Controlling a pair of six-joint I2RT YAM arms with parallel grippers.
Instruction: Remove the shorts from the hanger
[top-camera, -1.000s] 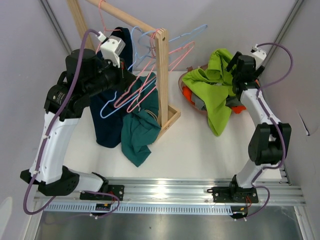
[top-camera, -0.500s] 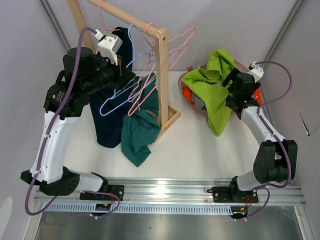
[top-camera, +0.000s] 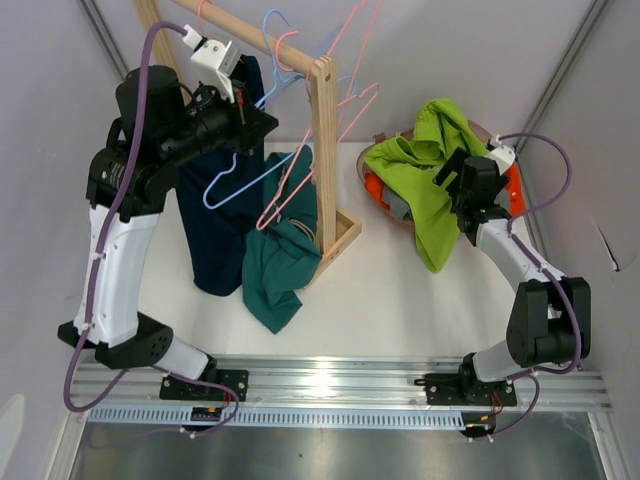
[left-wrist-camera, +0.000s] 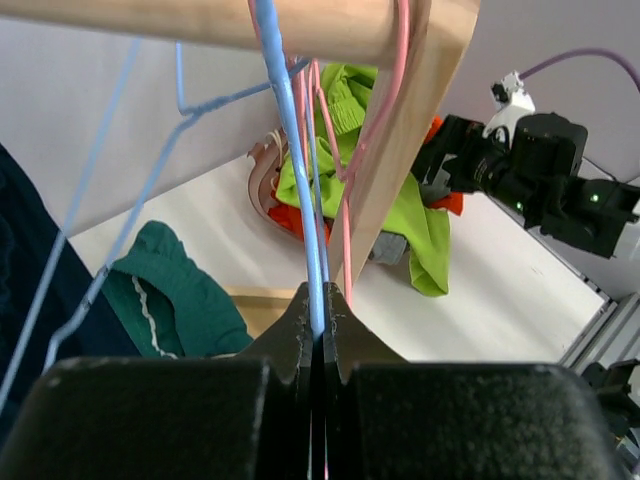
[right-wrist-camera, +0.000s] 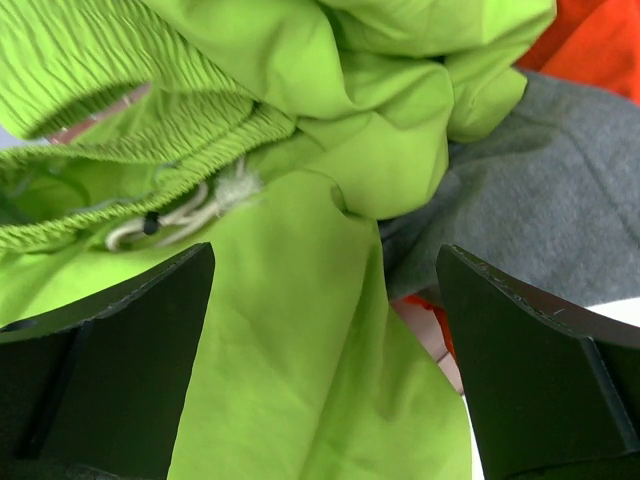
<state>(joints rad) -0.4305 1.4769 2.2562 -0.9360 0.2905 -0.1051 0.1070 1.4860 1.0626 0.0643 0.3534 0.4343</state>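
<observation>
Two pairs lie nearest, at the wooden rack (top-camera: 325, 150): the teal shorts (top-camera: 278, 265) sag onto the table (top-camera: 400, 300), with the navy shorts (top-camera: 212, 235) hanging beside them. Higher up, the left gripper (left-wrist-camera: 318, 318) is clamped on a blue hanger (left-wrist-camera: 292, 150) tangled among pink hangers (top-camera: 300, 185). A hard pull could drag those off the rail or tip the rack. Farther right, the right gripper (right-wrist-camera: 325, 330) gapes, holding nothing, over the lime green shorts (right-wrist-camera: 300, 400), which are heaped on the grey shorts (right-wrist-camera: 540, 200) and orange shorts (right-wrist-camera: 600, 50).

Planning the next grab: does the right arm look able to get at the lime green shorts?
Likely yes: the right gripper hangs over the lime green shorts, jaws open, nothing between.
</observation>
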